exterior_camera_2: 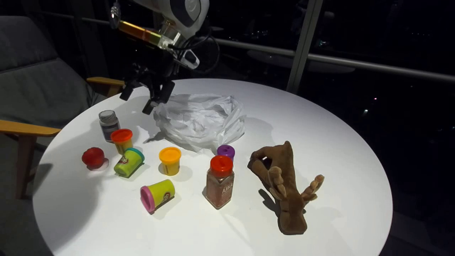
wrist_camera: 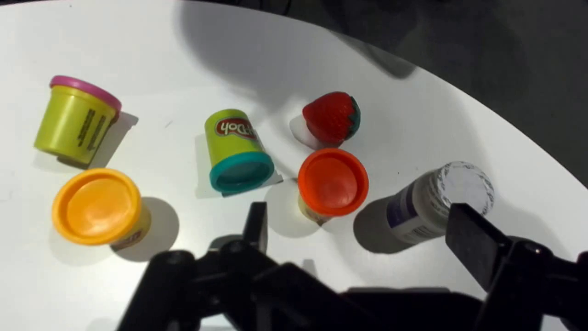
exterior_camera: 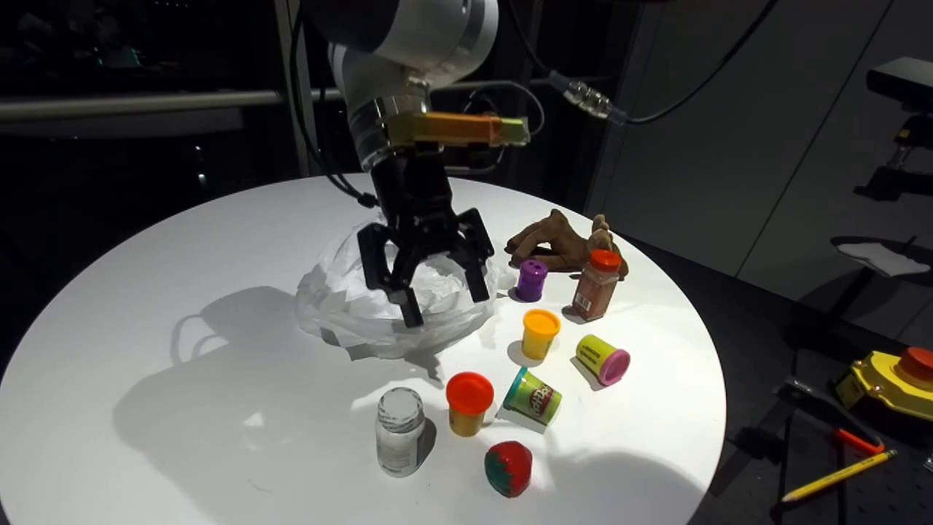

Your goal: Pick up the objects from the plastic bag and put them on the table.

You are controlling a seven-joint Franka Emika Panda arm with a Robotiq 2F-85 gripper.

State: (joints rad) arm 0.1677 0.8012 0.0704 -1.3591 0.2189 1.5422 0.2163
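A crumpled white plastic bag (exterior_camera: 393,328) lies on the white round table (exterior_camera: 240,452); it also shows in an exterior view (exterior_camera_2: 202,124). Whether it holds anything cannot be told. My gripper (exterior_camera: 446,300) is open and empty in the air, near the bag's edge in both exterior views (exterior_camera_2: 137,101). In the wrist view (wrist_camera: 360,225) its fingers are wide apart. On the table stand a clear bottle (exterior_camera: 399,437), a red-lidded tub (exterior_camera: 469,401) and an orange-lidded tub (exterior_camera: 539,335). A teal-lidded tub (exterior_camera: 533,397) and a pink-lidded tub (exterior_camera: 602,359) lie on their sides.
A toy strawberry (exterior_camera: 508,469), a purple shaker (exterior_camera: 531,281), a red-capped spice jar (exterior_camera_2: 219,185) and a brown plush moose (exterior_camera_2: 284,177) are also on the table. A grey armchair (exterior_camera_2: 39,81) stands beside it. A yellow box with a red button (exterior_camera: 893,383) is off the table.
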